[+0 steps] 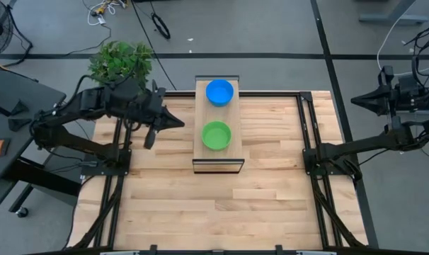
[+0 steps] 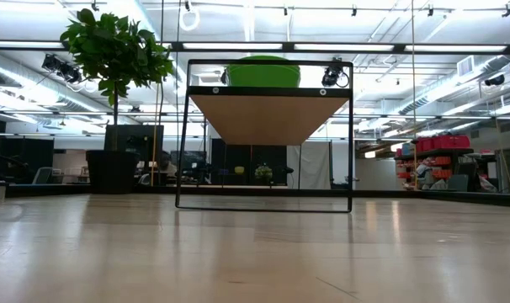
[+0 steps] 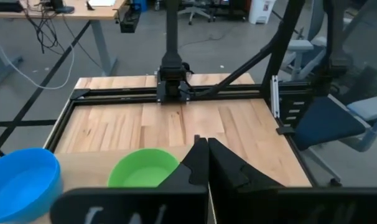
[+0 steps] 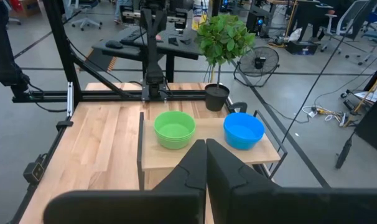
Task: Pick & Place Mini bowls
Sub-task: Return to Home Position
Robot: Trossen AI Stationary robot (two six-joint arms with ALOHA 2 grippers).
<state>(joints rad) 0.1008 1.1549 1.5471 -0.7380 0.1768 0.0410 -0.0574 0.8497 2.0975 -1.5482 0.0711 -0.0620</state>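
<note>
no legible txt, labels, nos., signs

The green bowls point(image 1: 216, 135) and blue bowls point(image 1: 219, 92) look like smooth, glossy plastic; the shelf point(image 1: 218, 111) and table point(image 1: 200, 205) are pale matt wood.

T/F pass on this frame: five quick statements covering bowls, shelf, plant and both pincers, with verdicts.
1. The green bowls sit on the shelf. True.
2. The blue bowls lie on the tabletop beside the shelf. False: they are on the shelf, at its end nearer the plant.
3. The left pincer grips a green bowl. False: it is shut on nothing, beside the shelf.
4. The right pincer is shut and well away from the shelf, at the table's right side. True.
5. The plant stands on the shelf. False: it stands off the shelf, near the table's far left corner.
</note>
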